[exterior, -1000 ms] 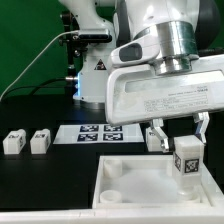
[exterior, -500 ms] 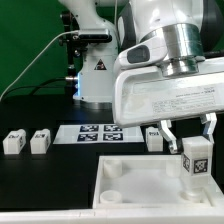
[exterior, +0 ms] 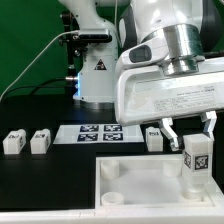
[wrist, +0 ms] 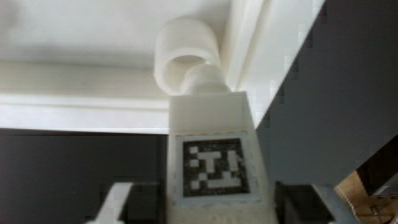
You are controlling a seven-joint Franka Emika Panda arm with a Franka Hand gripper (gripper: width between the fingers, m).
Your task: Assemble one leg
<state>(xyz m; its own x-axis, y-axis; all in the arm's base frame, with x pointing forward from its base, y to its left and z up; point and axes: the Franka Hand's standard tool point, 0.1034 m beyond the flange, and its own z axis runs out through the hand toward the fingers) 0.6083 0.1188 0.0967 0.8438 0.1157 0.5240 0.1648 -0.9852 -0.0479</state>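
Note:
My gripper is shut on a leg, a white post with a black-and-white tag, held upright over the right side of the large white tray. In the wrist view the leg fills the middle between the two fingers, and its far end meets a round socket post of the tray. Three more legs stand on the black table: two at the exterior view's left and one behind the tray near the gripper.
The marker board lies flat behind the tray. The robot's white base stands at the back with a cable running to the exterior view's left. A round socket shows in the tray's near left corner.
The gripper moved with the leg toward the exterior view's right and slightly down a second ago; in the last half second it hardly moved.

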